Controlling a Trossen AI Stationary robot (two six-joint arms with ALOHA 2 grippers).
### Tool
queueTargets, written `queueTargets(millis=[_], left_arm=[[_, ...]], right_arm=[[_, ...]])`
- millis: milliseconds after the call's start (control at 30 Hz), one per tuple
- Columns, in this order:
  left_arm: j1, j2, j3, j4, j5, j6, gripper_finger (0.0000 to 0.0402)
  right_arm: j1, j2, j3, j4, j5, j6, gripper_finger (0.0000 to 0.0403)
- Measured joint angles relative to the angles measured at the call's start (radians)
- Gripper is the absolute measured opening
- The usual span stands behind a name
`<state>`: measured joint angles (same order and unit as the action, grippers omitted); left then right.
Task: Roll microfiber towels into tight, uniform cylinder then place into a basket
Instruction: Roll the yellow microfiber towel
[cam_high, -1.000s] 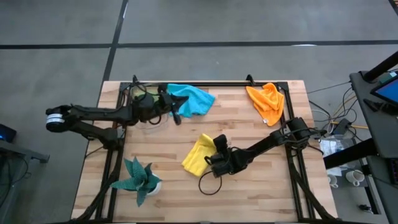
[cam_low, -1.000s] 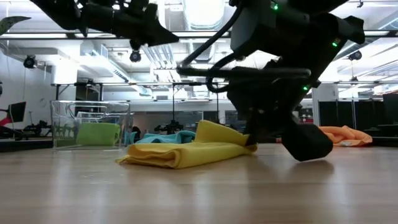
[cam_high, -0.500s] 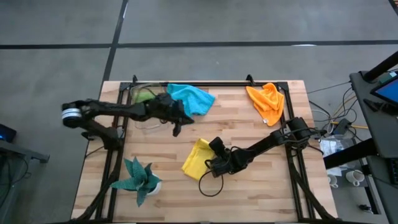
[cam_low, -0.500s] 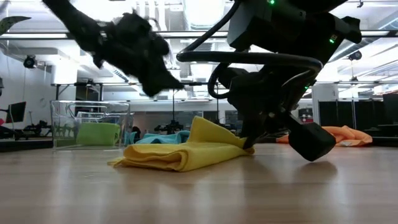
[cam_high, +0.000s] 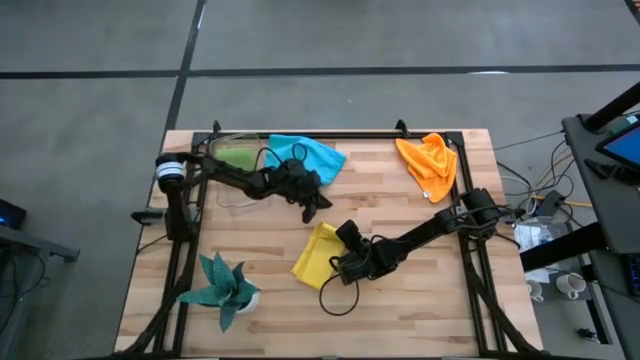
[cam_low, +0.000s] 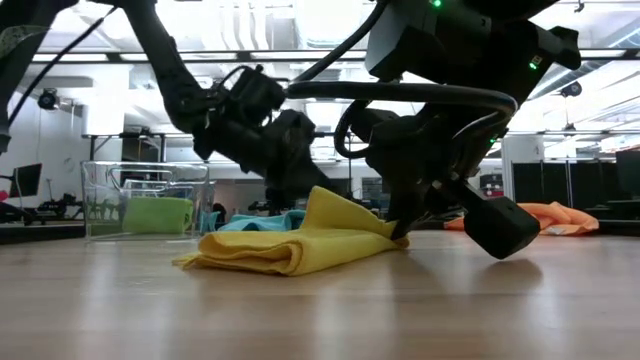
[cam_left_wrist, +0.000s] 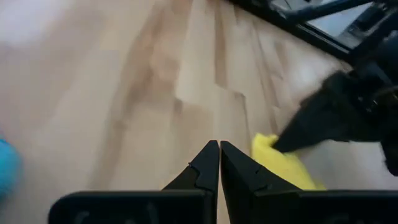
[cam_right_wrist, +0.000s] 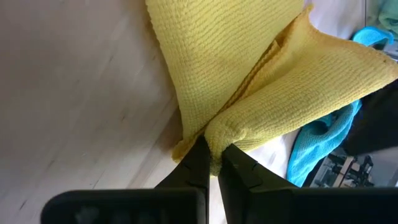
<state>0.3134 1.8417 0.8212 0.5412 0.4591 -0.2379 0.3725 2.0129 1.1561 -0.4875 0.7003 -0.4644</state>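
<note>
1. The right end effector (cam_right_wrist: 211, 163) is pinched narrow on an edge fold of the yellow towel (cam_high: 318, 252), low near the middle of the desk (cam_high: 420, 300); in the right wrist view cloth is seen caught between the closed tips.
2. The yellow towel is seen loosely folded rather than rolled, one corner lifted at the pinch in the low view; the edge is judged held up so the cloth can be turned over itself.
3. The left end effector (cam_left_wrist: 219, 163) is closed with nothing in it, reaching from the far-left side toward the yellow towel, near it but not touching; it is judged placed to pin or help fold the free side.
4. The blue towel (cam_high: 310, 158) lies crumpled at the far edge, just beside the left arm; not yet rolled.
5. The orange towel (cam_high: 430, 165) lies bunched at the far-right corner, well apart from both arms.
6. The lime green towel (cam_low: 156, 215) is already inside the basket (cam_low: 100, 180), at the far-left corner.
7. Task is judged early: one towel stored, three left.
8. The plant (cam_high: 222, 287) stands near the front-left, clear of the work.
</note>
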Motion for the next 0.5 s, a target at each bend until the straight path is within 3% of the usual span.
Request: queueTargets(millis=[500], left_arm=[[-0.112,0.021,-0.009,-0.011,-0.025,-0.044,0.0000]], right_arm=[[0.000,0.000,0.000,0.000,0.000,0.000,0.0011]])
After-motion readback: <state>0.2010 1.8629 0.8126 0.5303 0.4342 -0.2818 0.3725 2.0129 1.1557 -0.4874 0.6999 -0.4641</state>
